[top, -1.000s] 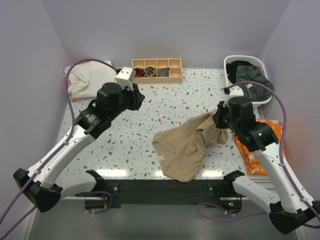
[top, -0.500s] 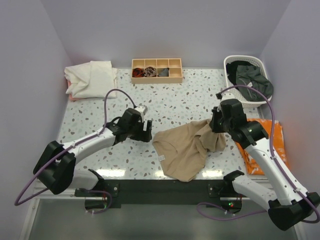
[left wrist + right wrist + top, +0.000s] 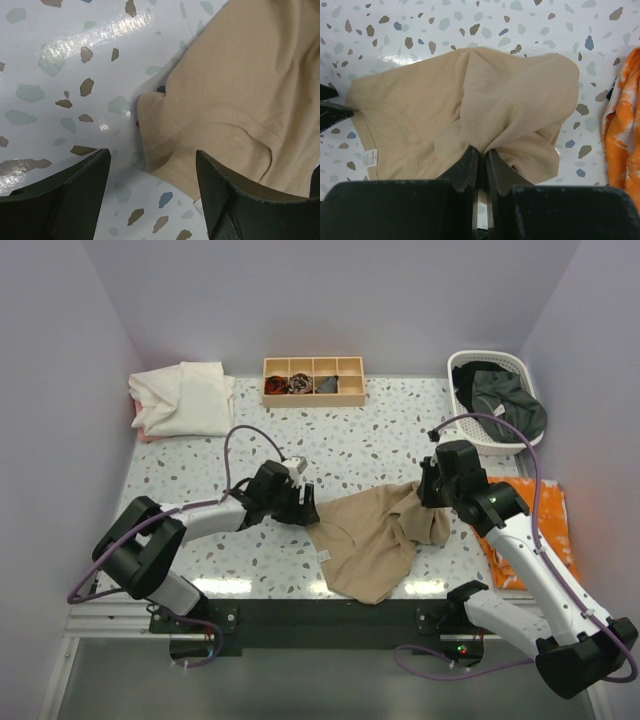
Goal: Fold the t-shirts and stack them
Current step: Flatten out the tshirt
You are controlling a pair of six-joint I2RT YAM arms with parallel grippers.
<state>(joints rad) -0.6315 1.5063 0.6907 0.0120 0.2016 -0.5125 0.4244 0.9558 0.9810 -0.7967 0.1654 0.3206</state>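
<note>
A tan t-shirt (image 3: pixel 375 540) lies crumpled and unfolded on the speckled table (image 3: pixel 380 435), toward the near edge from the wooden tray (image 3: pixel 313 381) and a little to its right. The right gripper (image 3: pixel 480 150) is pressed together on a gathered wad of the shirt's cloth, on the side farther right of the tray. The left gripper (image 3: pixel 150 160) sits low over the table with its fingers spread. The shirt's stitched hem corner lies in the gap between them, and nothing is pinched.

Left of the tray a cream-white t-shirt (image 3: pixel 185 398) rests folded. Right of the tray, dark t-shirts (image 3: pixel 500 395) fill a white basket (image 3: pixel 480 357). An orange cloth (image 3: pixel 525 530) lies nearer than the basket, close to the tan shirt.

The likely risks are two. The left fingers may close on only a sliver of hem that slips free, or nip bare table. And since the right gripper holds a bunch and not a corner, pulling apart could leave the shirt twisted or drag it onto the orange cloth.
</note>
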